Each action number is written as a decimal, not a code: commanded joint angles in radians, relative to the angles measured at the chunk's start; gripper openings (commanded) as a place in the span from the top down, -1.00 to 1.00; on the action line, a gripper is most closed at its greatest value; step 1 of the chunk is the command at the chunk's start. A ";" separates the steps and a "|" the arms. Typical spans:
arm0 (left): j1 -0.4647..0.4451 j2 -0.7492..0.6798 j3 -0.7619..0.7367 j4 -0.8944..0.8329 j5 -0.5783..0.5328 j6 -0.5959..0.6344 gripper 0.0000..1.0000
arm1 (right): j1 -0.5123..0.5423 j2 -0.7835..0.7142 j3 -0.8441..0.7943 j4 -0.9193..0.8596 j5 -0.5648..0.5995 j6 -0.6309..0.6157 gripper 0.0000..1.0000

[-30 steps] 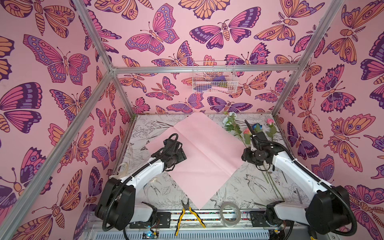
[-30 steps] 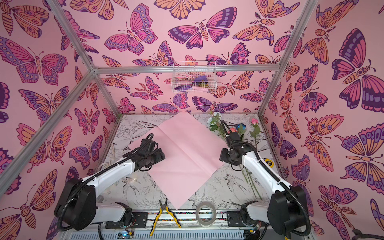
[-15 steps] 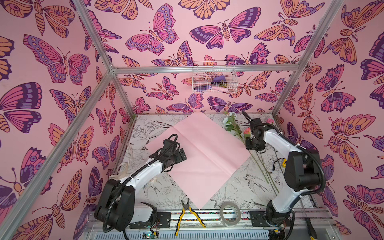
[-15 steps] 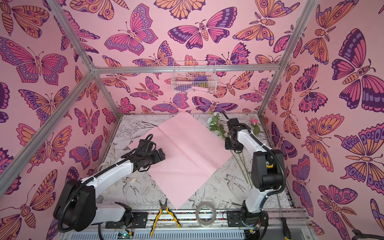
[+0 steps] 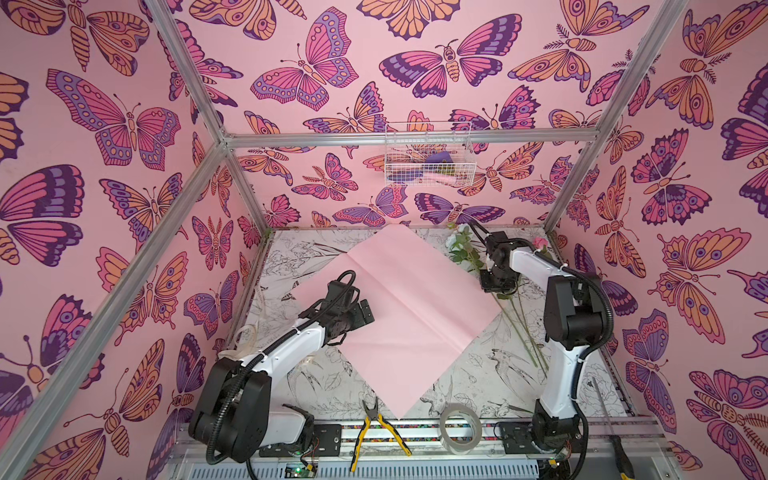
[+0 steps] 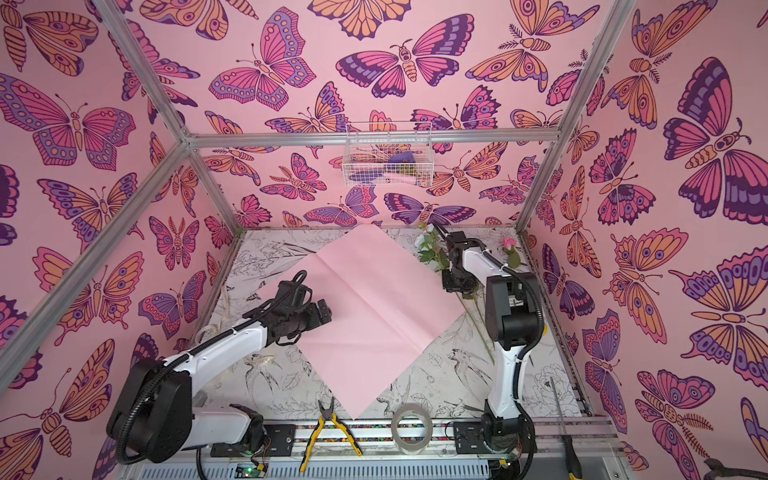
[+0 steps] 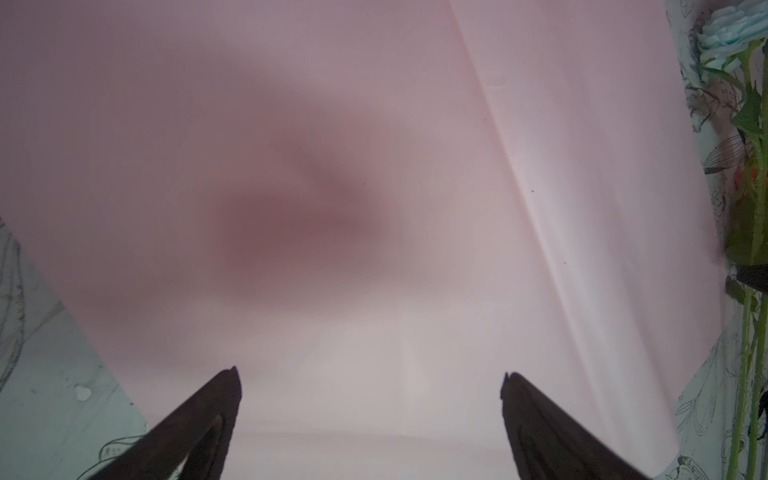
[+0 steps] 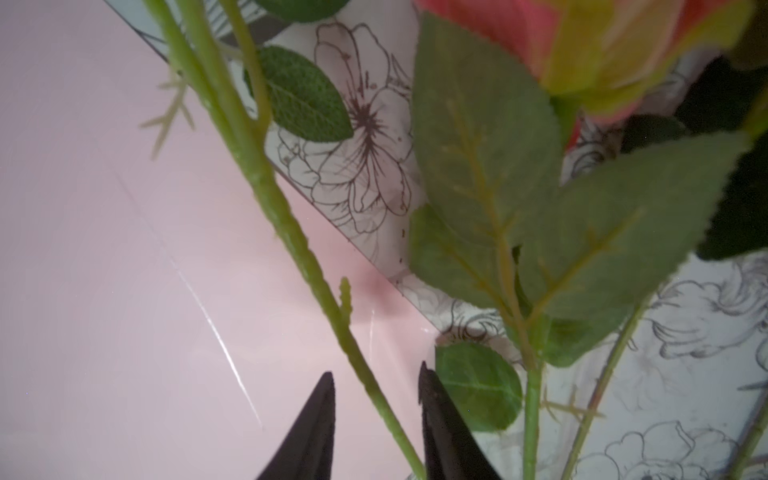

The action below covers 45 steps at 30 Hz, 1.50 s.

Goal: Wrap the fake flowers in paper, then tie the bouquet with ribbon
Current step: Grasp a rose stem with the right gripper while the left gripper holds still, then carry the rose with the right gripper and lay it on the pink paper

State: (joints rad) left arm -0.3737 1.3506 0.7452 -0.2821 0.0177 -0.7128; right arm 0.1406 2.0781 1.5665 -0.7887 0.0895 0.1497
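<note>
The right tool [image 8: 376,370] is narrow around one green stem [image 8: 291,232] of the flowers [image 5: 463,251] on the surface [image 5: 478,382] beside the pink paper [image 5: 399,299], so it should pinch softly and lift slowly, while the left tool [image 7: 370,371] hangs wide open.

Left end effector [image 7: 370,371] has jaws spread wide; right end effector [image 8: 376,368] jaws narrowly apart.

Coral rose head [image 8: 602,50] — blurred, cropped
</note>
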 commanded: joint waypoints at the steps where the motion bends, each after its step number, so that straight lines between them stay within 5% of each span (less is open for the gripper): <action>1: 0.007 0.011 -0.025 0.012 0.016 -0.015 -0.99 | -0.005 0.025 0.060 -0.045 -0.007 -0.065 0.55; 8: 0.007 -0.014 -0.039 0.012 0.028 -0.034 -0.99 | -0.004 -0.024 0.111 -0.069 -0.050 -0.098 1.00; 13: 0.007 -0.054 -0.052 0.011 0.031 -0.040 -0.99 | -0.002 -0.104 0.127 -0.087 -0.132 -0.068 1.00; 21: 0.013 -0.161 -0.092 0.011 0.001 -0.080 -0.99 | 0.039 -0.291 -0.028 0.074 -0.433 0.226 1.00; 24: 0.021 -0.184 -0.098 0.011 -0.002 -0.086 -0.99 | 0.111 -0.318 -0.089 0.185 -0.465 0.350 1.00; 34: 0.069 -0.247 -0.149 -0.045 0.013 -0.106 -0.99 | 0.339 -0.096 0.108 0.305 -0.458 0.472 1.00; 45: 0.160 -0.218 -0.159 -0.174 0.040 -0.112 -0.89 | 0.406 0.109 0.332 0.345 -0.460 0.502 1.00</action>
State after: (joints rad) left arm -0.2321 1.1118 0.6014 -0.3950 0.0391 -0.8207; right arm 0.5381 2.1624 1.8565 -0.4854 -0.3676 0.6319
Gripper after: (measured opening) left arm 0.946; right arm 0.072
